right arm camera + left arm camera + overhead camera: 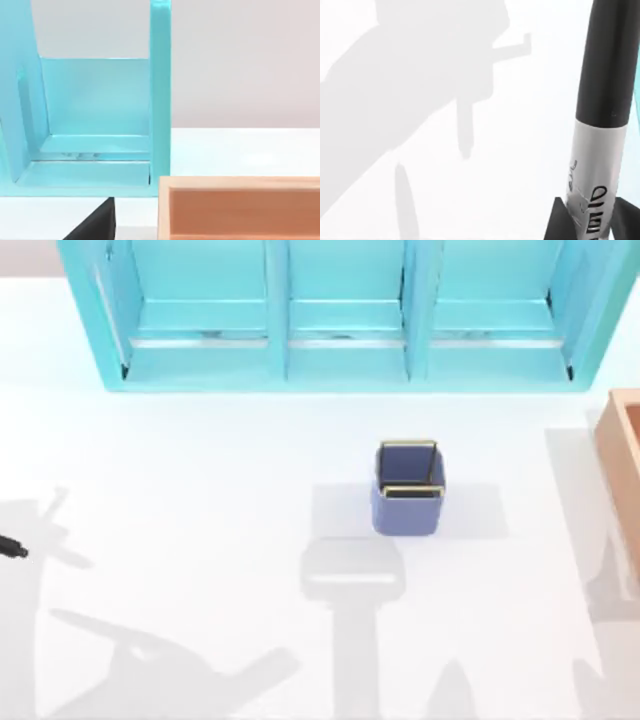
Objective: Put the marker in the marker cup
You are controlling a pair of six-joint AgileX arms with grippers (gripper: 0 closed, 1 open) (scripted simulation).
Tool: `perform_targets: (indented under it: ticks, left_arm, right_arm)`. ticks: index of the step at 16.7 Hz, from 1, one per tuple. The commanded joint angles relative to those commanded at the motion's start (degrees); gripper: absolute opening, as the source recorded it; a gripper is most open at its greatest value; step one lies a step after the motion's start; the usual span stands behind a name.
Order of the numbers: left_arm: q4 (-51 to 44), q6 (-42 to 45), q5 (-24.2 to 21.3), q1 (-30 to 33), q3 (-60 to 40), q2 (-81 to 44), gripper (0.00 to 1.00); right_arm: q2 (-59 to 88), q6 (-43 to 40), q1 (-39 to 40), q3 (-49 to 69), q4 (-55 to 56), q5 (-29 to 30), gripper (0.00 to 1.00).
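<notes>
Fingers [555,220] of the left gripper [592,220] clamp the marker [605,100] by its lettered barrel, apparently above the table's [200,470] left edge. The marker cup [408,490] stands upright right of centre, well apart. I cannot tell the right gripper's state.

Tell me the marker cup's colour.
Blue-purple with a thin gold rim; the marker cup shows best in top view.

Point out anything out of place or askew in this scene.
Nothing stands out. The cup stands upright mid-table, apart from the shelf and the box. The marker is held in the left gripper, off the table, its tip at the table's left edge.
</notes>
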State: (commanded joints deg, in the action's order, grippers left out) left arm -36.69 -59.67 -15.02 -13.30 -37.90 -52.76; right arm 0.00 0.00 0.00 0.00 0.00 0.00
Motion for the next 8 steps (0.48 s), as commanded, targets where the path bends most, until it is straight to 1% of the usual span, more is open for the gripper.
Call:
perform_targets:
  ticks: [1,3,5,8]
  left_arm:
    - [1.41,1.28,3.40,1.97,-1.48,-2.32,0.00]
    - [5.12,4.40,11.63,6.86,-5.34,-7.69,0.00]
    - [9.83,8.01,21.07,12.67,-10.18,-13.63,0.00]
    - [18.56,13.93,36.57,22.63,-19.01,-22.98,0.00]
  right_arm:
    - [0.00,0.00,0.00,0.00,0.00,0.00,1.00]
    - [0.00,0.00,0.00,0.00,0.00,0.00,1.00]
    - [0.00,0.00,0.00,0.00,0.00,0.00,1.00]
    - [0.00,0.00,0.00,0.00,0.00,0.00,1.00]
